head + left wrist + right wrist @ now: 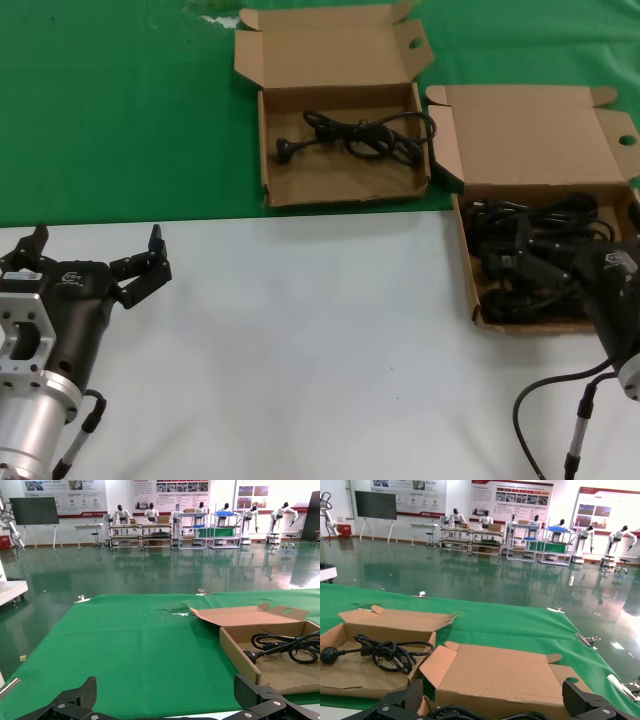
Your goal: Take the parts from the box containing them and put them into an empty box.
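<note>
A pile of black power cords (535,255) is seen in the wider cardboard box (468,262) at the right edge of the white table (300,340). The right gripper (535,270) is at this box; its fingers are spread wide in the wrist view, and no cord is held, but whether a cord is touched cannot be told. One coiled cord (360,135) is lying in the squarer box (345,190) on the green cloth (120,110). The left gripper (95,262) is held over the table's left side, jaws wide apart and empty.
</note>
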